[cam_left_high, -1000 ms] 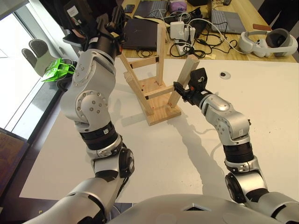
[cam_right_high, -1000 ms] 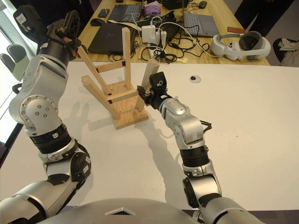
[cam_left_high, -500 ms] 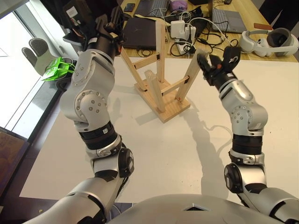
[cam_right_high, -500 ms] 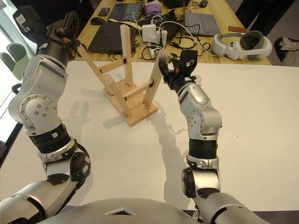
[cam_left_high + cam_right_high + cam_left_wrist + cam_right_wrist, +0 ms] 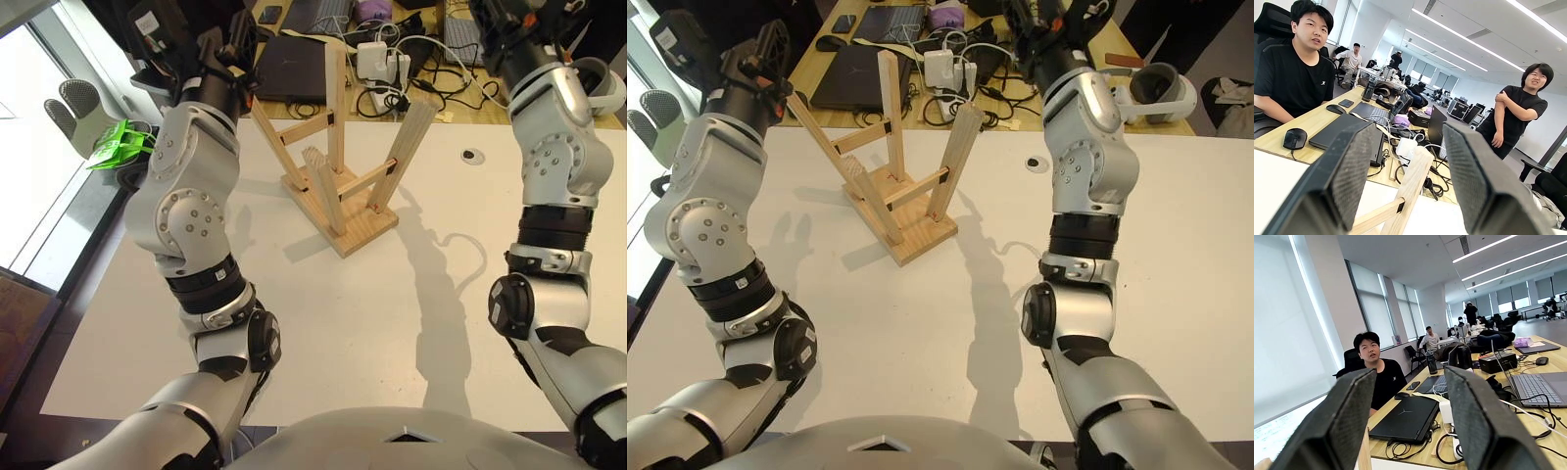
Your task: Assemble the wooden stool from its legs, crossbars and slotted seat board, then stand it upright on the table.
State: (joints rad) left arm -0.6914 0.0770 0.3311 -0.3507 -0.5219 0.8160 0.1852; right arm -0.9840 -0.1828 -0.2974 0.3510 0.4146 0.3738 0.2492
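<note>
The wooden stool [image 5: 338, 196] lies upside down, its seat board [image 5: 360, 231] flat on the white table [image 5: 323, 333] and its legs pointing up, joined by crossbars [image 5: 304, 129]. One leg [image 5: 405, 149] leans right and another [image 5: 277, 145] leans left. My left gripper [image 5: 233, 47] is open, held high just above and behind the left-leaning leg's top. In the left wrist view, a leg top [image 5: 1418, 164] shows beyond the gap of the left gripper [image 5: 1408, 181]. My right gripper [image 5: 1050, 22] is open and empty, raised high over the back desk, well clear of the stool.
Behind the table stands a wooden desk [image 5: 509, 39] with laptops [image 5: 294, 69], a charger and cables [image 5: 382, 69] and a white headset [image 5: 563, 90]. A small dark disc [image 5: 473, 155] lies on the table at the right. A green object [image 5: 120, 147] sits off the table's left edge.
My right gripper let go of the right-hand leg and rose up and back, away from the stool. The stool shifted right a second ago and now rests still. The left arm stayed put.
</note>
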